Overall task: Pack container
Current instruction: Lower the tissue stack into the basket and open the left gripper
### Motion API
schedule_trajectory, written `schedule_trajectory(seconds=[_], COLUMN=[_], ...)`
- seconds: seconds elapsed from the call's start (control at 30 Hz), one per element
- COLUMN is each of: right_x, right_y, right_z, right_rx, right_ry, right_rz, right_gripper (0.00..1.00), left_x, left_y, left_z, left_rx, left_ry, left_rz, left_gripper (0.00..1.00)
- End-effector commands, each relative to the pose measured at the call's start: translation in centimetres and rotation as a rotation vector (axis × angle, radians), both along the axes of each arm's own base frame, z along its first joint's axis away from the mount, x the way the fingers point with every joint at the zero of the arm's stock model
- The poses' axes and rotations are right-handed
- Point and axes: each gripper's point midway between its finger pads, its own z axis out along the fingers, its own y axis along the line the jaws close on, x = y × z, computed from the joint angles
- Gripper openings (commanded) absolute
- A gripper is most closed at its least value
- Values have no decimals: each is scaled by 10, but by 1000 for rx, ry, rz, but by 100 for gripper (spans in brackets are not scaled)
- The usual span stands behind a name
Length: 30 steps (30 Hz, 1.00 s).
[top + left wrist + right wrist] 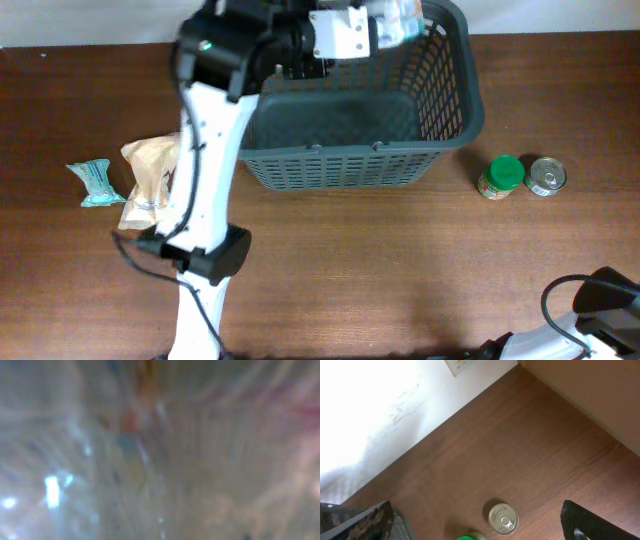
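Observation:
The dark grey lattice basket (340, 165) stands at the back middle of the table and looks empty inside. My left gripper (372, 32) reaches over the basket's back rim and is shut on a clear crinkly plastic packet (402, 18), held above the back middle of the basket. The left wrist view is a close blur filled by that plastic (160, 450). My right gripper (479, 524) is open and empty, its fingers wide apart at the frame edges. It hovers over the table to the right of the basket, and both arms show in the overhead view.
A green-lidded jar (502, 176) and a tin can (546, 176) stand right of the basket; the can (503, 518) also shows under my right gripper. A tan bag (150, 172) and a teal packet (95, 183) lie left of the basket, beside the left arm.

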Motion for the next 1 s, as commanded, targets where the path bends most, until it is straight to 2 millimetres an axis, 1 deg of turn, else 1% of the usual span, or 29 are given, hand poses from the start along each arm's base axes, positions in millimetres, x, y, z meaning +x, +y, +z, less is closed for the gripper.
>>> schedule_trajectory(seconds=[0.0, 0.13, 0.2, 0.23, 0.27, 0.37, 0.43, 0.47, 0.5, 0.53, 0.57, 0.67, 0.7, 0.73, 0.77, 0.83, 0.87, 0.9, 0.97], right_x=[-3, -3, -3, -3, -3, -3, -3, -3, -3, -3, -3, -3, -3, -3, -3, -3, -3, -3, -3], right_y=[1, 1, 1, 1, 1, 1, 1, 1, 1, 1, 1, 1, 1, 1, 1, 1, 1, 1, 1], right_z=[4, 4, 4, 4, 4, 4, 4, 4, 4, 4, 4, 4, 4, 4, 4, 4, 4, 4, 4], right_rx=[-7, -8, -8, -8, -7, -7, -7, -8, -8, -8, -7, -7, -8, -8, -7, -7, -8, -8, -8], right_ry=[-5, -5, -5, -5, -5, -5, -5, -5, -5, -5, -5, -5, -5, -5, -5, -5, -5, -5, -5], right_rz=[-6, -6, -6, -6, -6, -6, -6, -6, -6, -6, -6, -6, -6, -6, -6, -6, -6, -6, -6], right_gripper=[99, 99, 99, 99, 99, 99, 99, 99, 99, 99, 99, 99, 99, 99, 99, 99, 99, 99, 99], left_x=[12, 25, 31, 36, 37, 42, 46, 47, 48, 49, 51, 63, 66, 70, 73, 66, 61, 54, 39], left_y=[-17, -21, -23, -25, -26, -26, -24, -23, -22, -21, -20, -13, -9, -4, 7, 15, 18, 23, 29], left_z=[-58, -109, -129, -145, -155, -176, -185, -186, -187, -187, -185, -169, -161, -149, -126, -97, -86, -71, -51], left_rx=[44, 85, 94, 102, 108, 125, 145, 151, 159, 155, 143, 74, 40, -10, -105, -182, -198, -209, -217], left_ry=[90, 177, 201, 223, 237, 264, 266, 263, 260, 267, 273, 289, 298, 308, 320, 327, 324, 314, 304], left_rz=[-107, -100, -100, -99, -98, -94, -81, -76, -68, -51, -15, 177, 255, 359, 531, 601, 610, 612, 610], left_gripper=[2, 2, 2, 2, 2, 2, 2, 2, 3, 11, 20, 31, 40, 54, 74, 97, 99, 99, 99])
